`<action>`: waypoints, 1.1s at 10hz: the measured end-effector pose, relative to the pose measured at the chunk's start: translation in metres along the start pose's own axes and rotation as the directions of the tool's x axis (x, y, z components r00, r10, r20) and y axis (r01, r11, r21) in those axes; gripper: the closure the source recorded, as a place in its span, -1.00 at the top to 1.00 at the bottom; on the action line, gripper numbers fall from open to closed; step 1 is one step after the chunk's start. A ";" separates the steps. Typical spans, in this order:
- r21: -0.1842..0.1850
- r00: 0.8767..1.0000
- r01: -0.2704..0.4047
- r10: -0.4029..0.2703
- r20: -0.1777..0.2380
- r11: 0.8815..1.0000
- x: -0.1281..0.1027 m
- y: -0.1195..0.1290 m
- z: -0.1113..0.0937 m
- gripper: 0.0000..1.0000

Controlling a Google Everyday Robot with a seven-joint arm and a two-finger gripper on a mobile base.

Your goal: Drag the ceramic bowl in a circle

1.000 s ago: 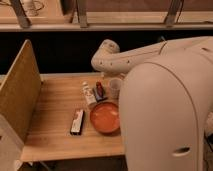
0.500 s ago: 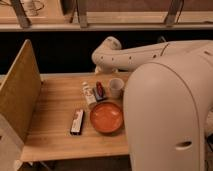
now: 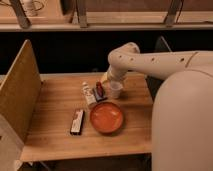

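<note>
The ceramic bowl (image 3: 106,118) is round, shallow and glossy orange-red, and sits on the wooden table (image 3: 55,107) near its front middle. My white arm comes in from the right, bends at an elbow and drops toward the back of the table. My gripper (image 3: 113,81) hangs at the end of it, just above a small pale mug (image 3: 115,90) and behind the bowl, apart from the bowl. The bowl is empty and nothing touches it.
A white tube (image 3: 89,95) and a small red item (image 3: 99,90) lie left of the mug. A dark flat bar (image 3: 77,121) lies left of the bowl. A tall wooden side panel (image 3: 20,95) walls the table's left edge. My white body (image 3: 182,125) fills the right side.
My arm and body have drawn back to the right, uncovering the table's right part. The bowl has not moved.
</note>
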State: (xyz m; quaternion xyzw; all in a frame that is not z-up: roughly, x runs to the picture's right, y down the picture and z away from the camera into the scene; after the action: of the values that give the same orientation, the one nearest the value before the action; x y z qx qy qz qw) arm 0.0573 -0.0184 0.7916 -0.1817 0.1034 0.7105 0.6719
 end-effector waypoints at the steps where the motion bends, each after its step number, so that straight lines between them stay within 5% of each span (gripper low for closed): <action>1: 0.014 0.996 0.071 -0.070 -0.059 0.997 0.022 -0.013 -0.002 0.38; 4: 0.039 0.936 0.319 -0.309 -0.170 0.947 0.057 -0.033 -0.004 0.38; 6: 0.041 0.912 0.375 -0.360 -0.197 0.926 0.065 -0.040 -0.006 0.38; 9: 0.042 0.903 0.379 -0.359 -0.235 0.925 0.067 -0.032 0.015 0.38; 10: 0.024 0.899 0.369 -0.350 -0.264 0.929 0.073 -0.023 0.029 0.38; 11: -0.005 0.897 0.326 -0.311 -0.316 0.945 0.090 -0.022 0.045 0.38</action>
State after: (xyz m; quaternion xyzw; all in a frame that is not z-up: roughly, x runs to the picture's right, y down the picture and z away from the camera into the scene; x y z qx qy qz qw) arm 0.0704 0.0836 0.7992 -0.2900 0.1942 0.5505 0.7584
